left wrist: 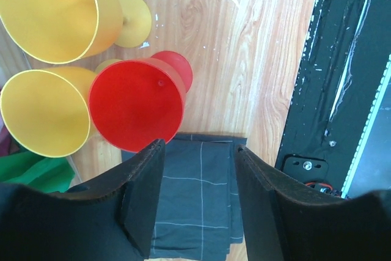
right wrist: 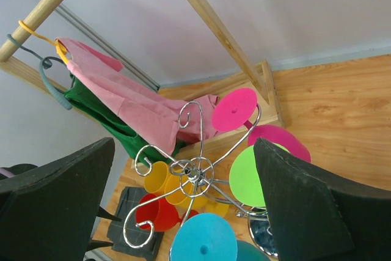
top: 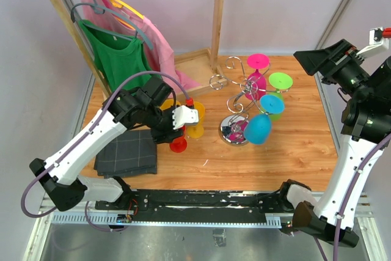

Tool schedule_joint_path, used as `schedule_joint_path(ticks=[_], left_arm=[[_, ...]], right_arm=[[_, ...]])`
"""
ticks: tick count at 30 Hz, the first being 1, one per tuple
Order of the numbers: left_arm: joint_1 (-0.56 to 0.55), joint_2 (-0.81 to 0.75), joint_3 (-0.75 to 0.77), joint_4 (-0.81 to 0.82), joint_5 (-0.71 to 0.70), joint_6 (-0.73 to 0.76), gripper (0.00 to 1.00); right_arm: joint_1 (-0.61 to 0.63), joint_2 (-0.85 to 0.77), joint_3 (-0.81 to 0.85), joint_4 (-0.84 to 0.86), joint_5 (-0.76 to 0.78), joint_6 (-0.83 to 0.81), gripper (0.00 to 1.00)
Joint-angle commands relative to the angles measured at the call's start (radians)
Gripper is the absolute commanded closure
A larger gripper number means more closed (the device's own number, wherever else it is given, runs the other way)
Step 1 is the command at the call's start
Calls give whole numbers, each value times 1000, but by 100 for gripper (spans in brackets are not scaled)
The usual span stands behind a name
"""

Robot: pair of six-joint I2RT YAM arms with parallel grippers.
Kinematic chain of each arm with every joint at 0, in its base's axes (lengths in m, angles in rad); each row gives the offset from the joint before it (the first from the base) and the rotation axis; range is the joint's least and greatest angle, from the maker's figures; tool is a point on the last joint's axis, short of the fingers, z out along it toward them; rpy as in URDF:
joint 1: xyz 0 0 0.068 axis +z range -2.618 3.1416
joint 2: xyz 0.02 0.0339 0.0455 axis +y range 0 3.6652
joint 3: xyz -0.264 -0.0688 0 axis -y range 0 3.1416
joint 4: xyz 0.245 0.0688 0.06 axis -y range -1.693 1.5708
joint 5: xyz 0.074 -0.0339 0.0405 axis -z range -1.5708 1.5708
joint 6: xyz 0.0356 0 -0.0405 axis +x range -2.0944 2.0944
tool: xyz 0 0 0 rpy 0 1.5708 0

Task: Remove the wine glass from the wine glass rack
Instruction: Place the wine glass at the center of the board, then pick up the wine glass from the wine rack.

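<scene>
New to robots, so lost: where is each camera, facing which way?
Top external: overhead, facing down at the table; left arm, right arm show.
Left wrist: on the left hand, shown, facing down at the red glass.
Right wrist: on the raised right hand, shown, facing down at the wine glass rack.
Shared: the red glass, all three.
</scene>
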Motion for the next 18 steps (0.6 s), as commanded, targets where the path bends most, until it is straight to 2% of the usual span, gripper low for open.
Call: schedule_joint_path(ticks=[1,4,9,12,18], left_arm=[[-10,-25,52,-1,6,-20,45],[-10,-16,105,8,-29,-32,43],[-10,3,205,55,-52,-80,26],[-10,12,261,108,-57,-122,17],[-10,-3,284,354,-125,-195,2]], right_arm=[[-24,11,69,-94,-13,-21,2],[-30,32,140,-220,-17,-47,1],[-59,102,303,-499,-55,-76,0],[-75,118,345,-527,-95,-52,0],[-85,113,309,-532,-211,7,1]])
